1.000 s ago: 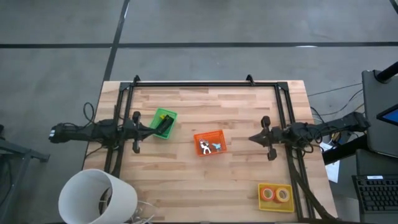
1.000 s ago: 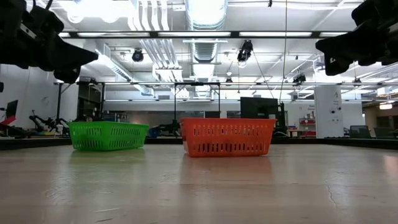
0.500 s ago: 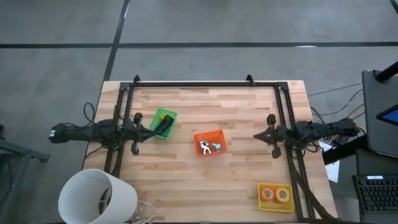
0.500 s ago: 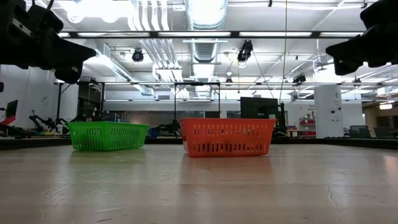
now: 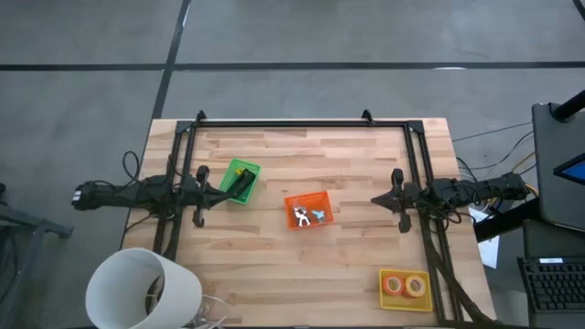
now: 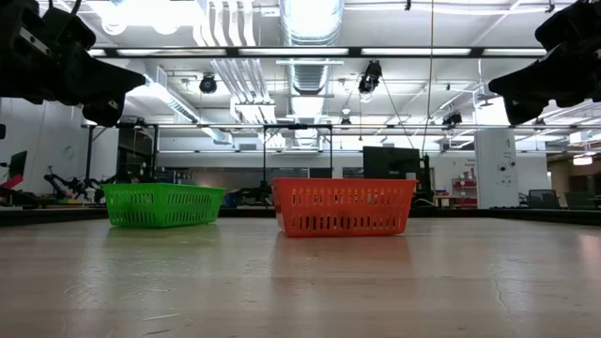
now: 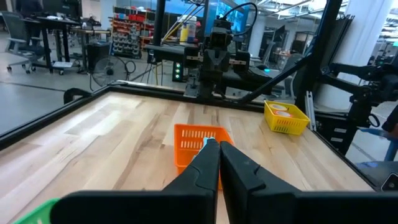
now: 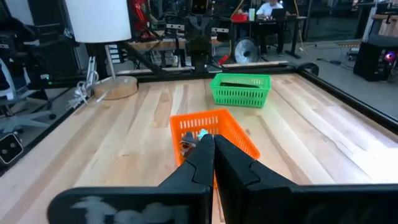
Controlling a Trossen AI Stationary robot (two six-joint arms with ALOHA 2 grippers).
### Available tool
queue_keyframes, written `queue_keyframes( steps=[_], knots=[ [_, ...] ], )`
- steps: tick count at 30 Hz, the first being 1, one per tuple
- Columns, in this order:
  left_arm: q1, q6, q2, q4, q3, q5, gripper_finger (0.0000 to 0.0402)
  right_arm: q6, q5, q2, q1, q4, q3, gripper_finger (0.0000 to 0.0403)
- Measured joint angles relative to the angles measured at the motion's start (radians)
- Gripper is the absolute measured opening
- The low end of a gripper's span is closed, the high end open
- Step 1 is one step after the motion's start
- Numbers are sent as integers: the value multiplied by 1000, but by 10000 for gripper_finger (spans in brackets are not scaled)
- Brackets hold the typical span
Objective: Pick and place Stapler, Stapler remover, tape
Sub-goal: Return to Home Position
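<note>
- Pale wooden plank table (image 5: 302, 265) carries three small bins.
- Orange bin (image 5: 307, 196) sits near the table's middle.
- Green bin (image 5: 233, 175) stands left of the orange bin, slightly farther back.
- Yellow bin (image 5: 383, 291) stands right of the orange bin, nearer the front edge.

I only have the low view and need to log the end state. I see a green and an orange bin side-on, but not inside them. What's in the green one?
Observer: From above, the green bin holds the black stapler.
Operator: Is there a third bin I can't see?
Observer: Yes. A yellow bin sits at the table corner by the right arm's side, at the high view's lower right, and holds two tape rolls.
Operator: Are the grippers carrying anything?
Observer: No. The wrist views show the left gripper and the right gripper shut with nothing between the fingers, each above its own side of the table.
</note>
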Motion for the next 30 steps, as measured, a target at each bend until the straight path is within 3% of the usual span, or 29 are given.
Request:
queue_keyframes(
  steps=[30],
  knots=[
    [0, -1, 4, 1, 0, -2, 16, 0, 0, 0, 0, 1, -1, 9]
  ],
)
